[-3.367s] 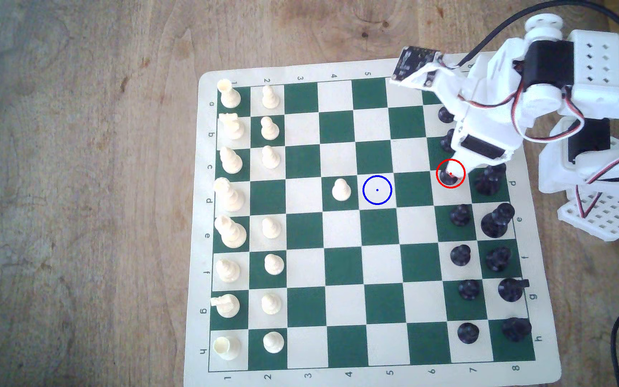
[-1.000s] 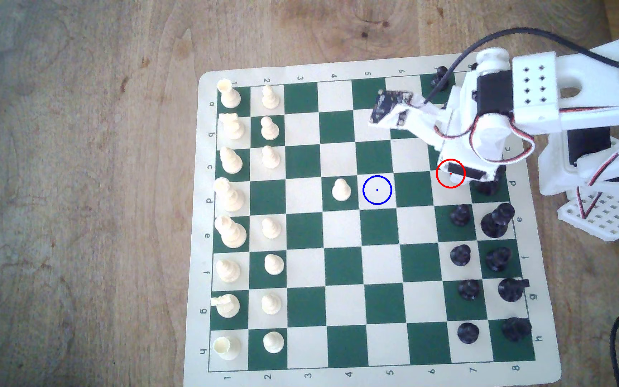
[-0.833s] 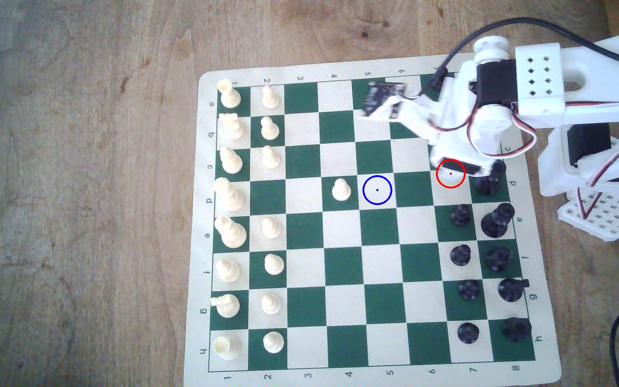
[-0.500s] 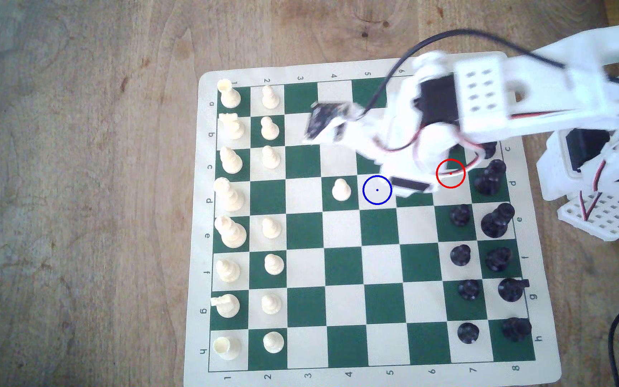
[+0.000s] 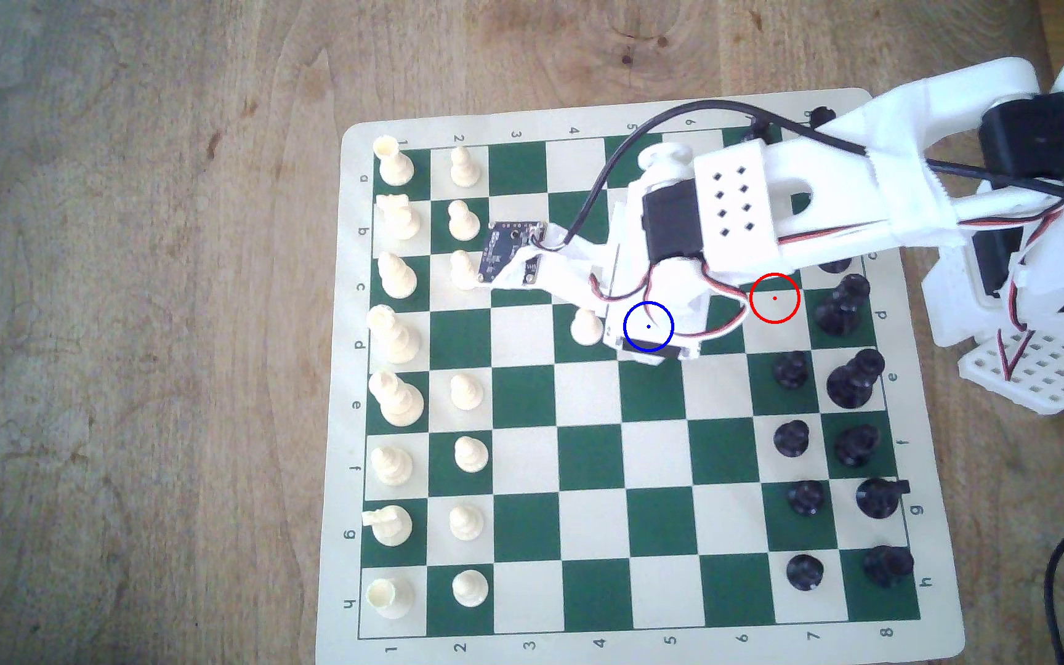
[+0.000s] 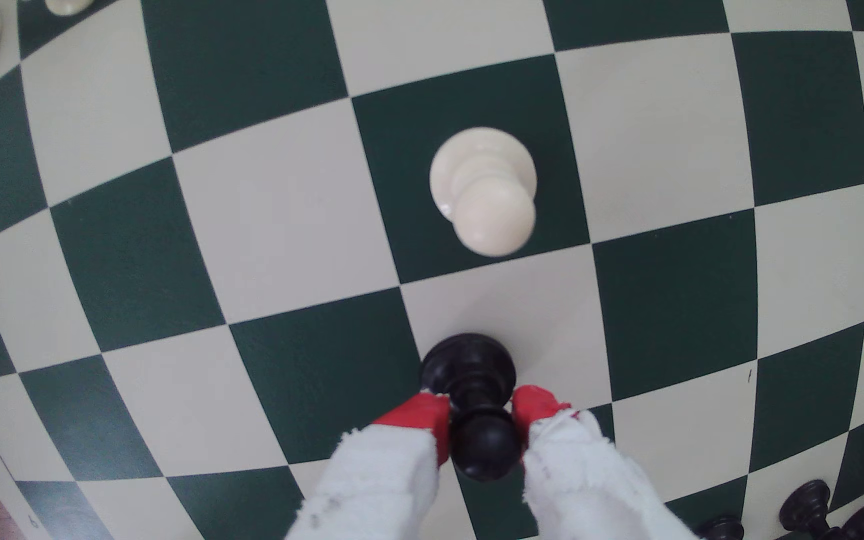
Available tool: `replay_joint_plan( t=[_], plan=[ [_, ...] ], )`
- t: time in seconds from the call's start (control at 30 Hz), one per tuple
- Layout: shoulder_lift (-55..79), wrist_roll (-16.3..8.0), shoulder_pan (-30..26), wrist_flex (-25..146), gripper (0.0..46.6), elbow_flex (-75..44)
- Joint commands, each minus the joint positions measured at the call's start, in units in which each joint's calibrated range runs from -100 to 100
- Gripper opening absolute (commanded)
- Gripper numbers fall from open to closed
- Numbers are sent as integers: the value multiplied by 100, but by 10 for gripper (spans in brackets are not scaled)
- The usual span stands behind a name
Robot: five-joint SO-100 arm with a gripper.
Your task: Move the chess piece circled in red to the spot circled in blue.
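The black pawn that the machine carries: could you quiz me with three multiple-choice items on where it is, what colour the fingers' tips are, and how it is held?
1. Where is the small black plastic pawn?
A. over a cream square beside the cream-white pawn
B. off the green and cream chess board
C. among the white back row

2. What colour are the fingertips?
A. blue
B. red
C. green

3. How is the pawn held?
A. lying loose
B. clamped between the fingers
C. knocked flat

Answers: 1 A, its base hangs over a cream square next to that pawn's green one; 2 B, both tips are red; 3 B, the tips press its neck from both sides.
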Motion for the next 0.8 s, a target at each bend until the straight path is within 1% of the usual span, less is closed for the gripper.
replay_joint_plan(
  t=[0.0, 0.23, 0.37, 0.43, 0.57, 0.67, 0.7, 0.77],
  plan=[
    [-44, 29, 112, -76, 3, -469],
    [33, 49, 190, -174, 3, -487],
    [118, 49, 221, -256, 18, -487],
    [126, 49, 237, -248, 58, -469],
    [-69, 15, 268, -215, 174, -405],
    [-298, 5, 292, -174, 213, -333],
    [-553, -5, 307, -166, 242, -197],
    [-859, -10, 339, -166, 261, 3]
  ],
)
